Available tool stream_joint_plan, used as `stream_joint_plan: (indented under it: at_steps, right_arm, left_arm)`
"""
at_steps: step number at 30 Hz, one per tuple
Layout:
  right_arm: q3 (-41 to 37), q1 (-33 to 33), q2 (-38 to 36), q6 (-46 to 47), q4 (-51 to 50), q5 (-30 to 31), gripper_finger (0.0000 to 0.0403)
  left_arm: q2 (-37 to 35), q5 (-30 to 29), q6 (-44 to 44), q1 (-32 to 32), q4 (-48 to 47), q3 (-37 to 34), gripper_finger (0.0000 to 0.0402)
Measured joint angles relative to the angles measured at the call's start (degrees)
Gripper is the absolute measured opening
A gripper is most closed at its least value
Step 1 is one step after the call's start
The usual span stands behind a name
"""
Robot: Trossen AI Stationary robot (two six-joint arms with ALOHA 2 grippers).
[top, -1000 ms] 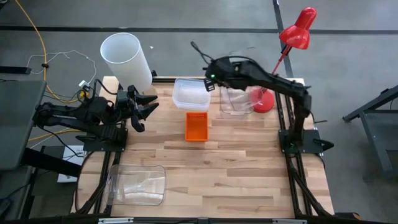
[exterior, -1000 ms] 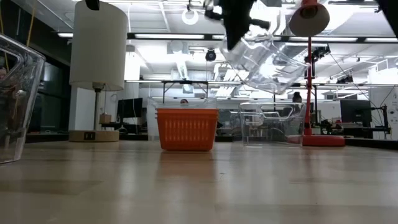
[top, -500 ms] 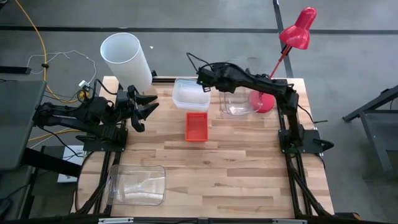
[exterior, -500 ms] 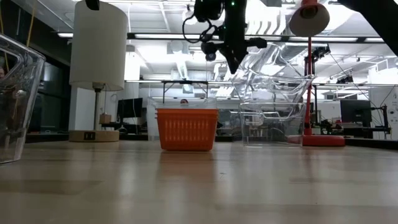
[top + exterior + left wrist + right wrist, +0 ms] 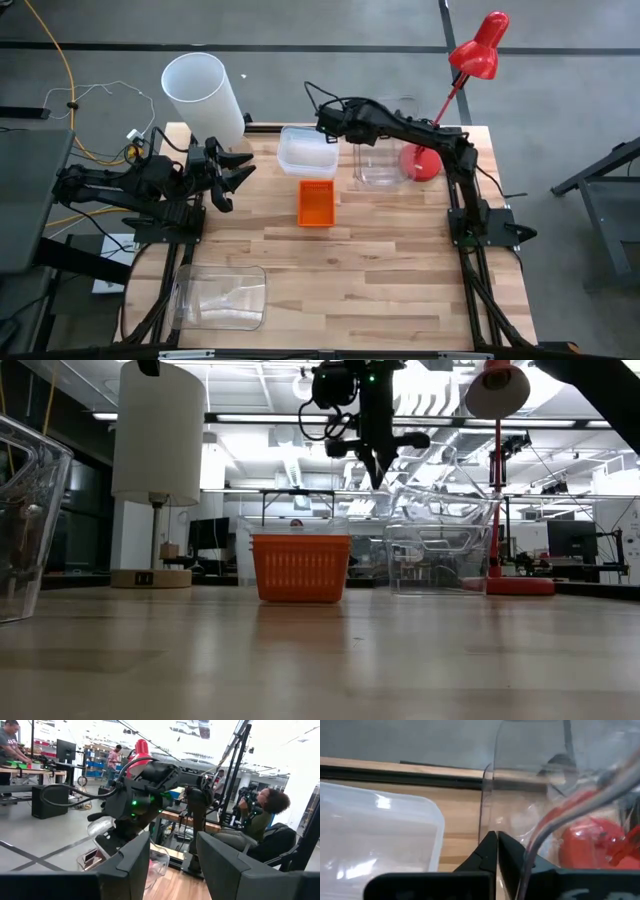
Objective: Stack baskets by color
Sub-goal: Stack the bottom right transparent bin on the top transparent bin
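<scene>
Right tool (image 5: 335, 122) is up at the far edge of the table (image 5: 380, 260), fingers pressed together on the thin wall of a clear bin (image 5: 440, 475) — the wrist view shows the see-through rim caught between the two dark tips. That bin hangs tilted over another clear bin (image 5: 380, 165) standing beside the red lamp (image 5: 470, 60); from the low view its lower edge looks to be touching or just dipping into the one below, but I can't say which. So the thing that matters: the standing bin sits directly under the held one, on the lamp side of the tool, and the held bin would need levelling so its walls line up before it drops in.

Left tool (image 5: 235, 170) is parked at the left edge, fingers spread with nothing between them; it's well away from all of this.

Other stuff: a ribbed bright-orange basket (image 5: 316, 203) mid-table, long axis running front to back; a frosted shallow bin (image 5: 307, 150) just behind it; a big clear bin (image 5: 220, 295) at the near left corner. All smooth, glossy plastic, rounded corners — slippery to pinch, I'd guess. Table is pale wood planks.
</scene>
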Motion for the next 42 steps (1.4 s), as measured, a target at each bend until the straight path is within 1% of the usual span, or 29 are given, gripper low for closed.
stream_joint_plan:
  at_steps: [7,19,25,31,36,40,42]
  right_arm:
    - [-0.02,-0.02,1.02,4.73,-1.18,-1.03,0.001]
    - [-0.02,-0.02,1.63,2.6,-2.39,-2.45,0.006]
    - [-0.02,-0.02,1.63,2.11,-2.67,-2.45,0.0079]
    - [-0.02,0.41,1.43,1.68,-3.98,-1.64,0.011]
    - [-0.02,0.88,-0.51,-3.54,-5.59,-3.1,0.0136]
    - [0.0,1.21,-2.37,-9.34,-6.55,-8.09,0.0159]
    - [0.02,1.84,-2.73,-11.22,-8.52,-9.09,0.017]
  left_arm:
    - [0.0,0.03,0.0,-0.01,0.0,0.0,0.0149]
    - [0.0,0.05,-0.44,-0.01,0.0,0.0,0.0149]
    - [-0.02,0.05,-0.92,-0.01,0.0,0.0,0.0149]
    - [-0.02,0.05,-0.91,-0.01,0.0,0.0,0.0149]
    - [0.0,0.04,-0.9,-0.01,0.0,0.0,0.0149]
    - [-0.02,0.03,-0.9,-0.01,0.0,0.0,0.0149]
    - [-0.02,0.01,-0.9,-0.01,0.0,0.01,0.0149]
